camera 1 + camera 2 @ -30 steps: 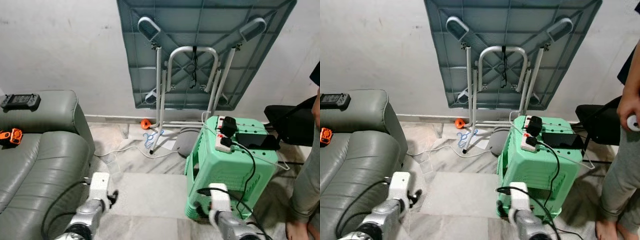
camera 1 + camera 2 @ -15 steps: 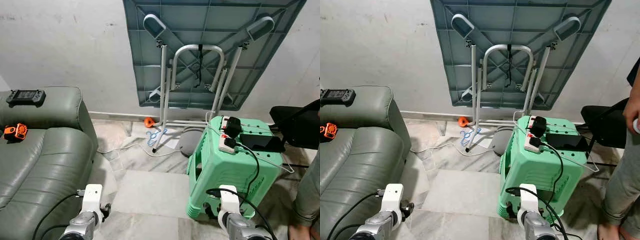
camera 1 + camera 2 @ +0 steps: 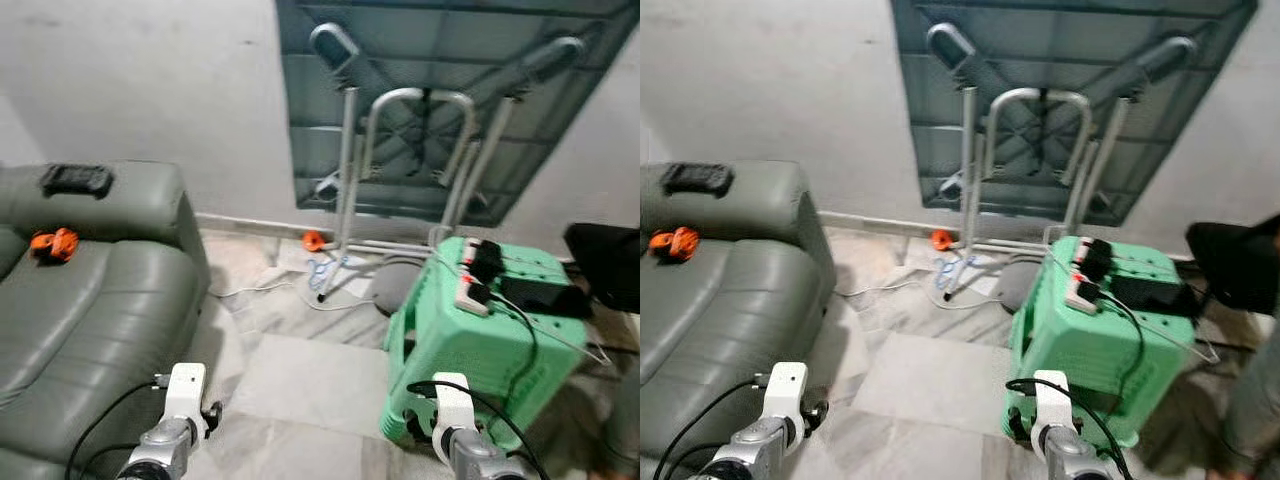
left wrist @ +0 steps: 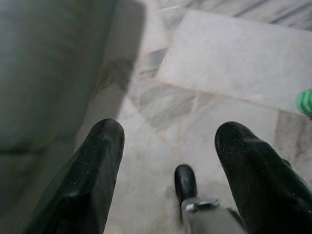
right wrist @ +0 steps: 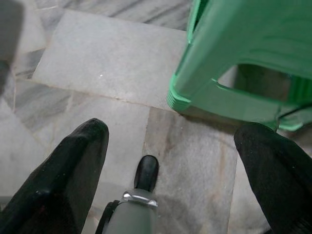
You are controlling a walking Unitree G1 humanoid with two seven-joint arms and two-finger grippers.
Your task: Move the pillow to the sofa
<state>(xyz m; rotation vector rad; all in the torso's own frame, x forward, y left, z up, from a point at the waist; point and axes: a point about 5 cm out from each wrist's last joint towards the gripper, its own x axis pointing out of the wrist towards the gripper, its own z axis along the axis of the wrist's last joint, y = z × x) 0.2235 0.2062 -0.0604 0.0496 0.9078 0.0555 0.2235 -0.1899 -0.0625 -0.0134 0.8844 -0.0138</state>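
The grey-green leather sofa (image 3: 90, 290) stands at the left against the wall. My two arms hang low at the bottom of the eye views, the left arm (image 3: 178, 415) beside the sofa's front corner and the right arm (image 3: 452, 420) in front of a green stool. My left gripper (image 4: 170, 130) is open over the marble floor, with the sofa's side close by. My right gripper (image 5: 175, 130) is also open, above the floor by the stool's foot (image 5: 185, 100). Neither holds anything.
A green plastic stool (image 3: 480, 350) carries a power strip and black devices, with cables trailing down. A folded table (image 3: 440, 100) leans on the wall behind. A black controller (image 3: 75, 178) and an orange item (image 3: 50, 243) lie on the sofa. A person's leg (image 3: 1252, 400) is at the right.
The camera has turned left and the picture is blurred, so the sofa takes up more of the view and the person is nearly out of frame. Both arms hang as before.
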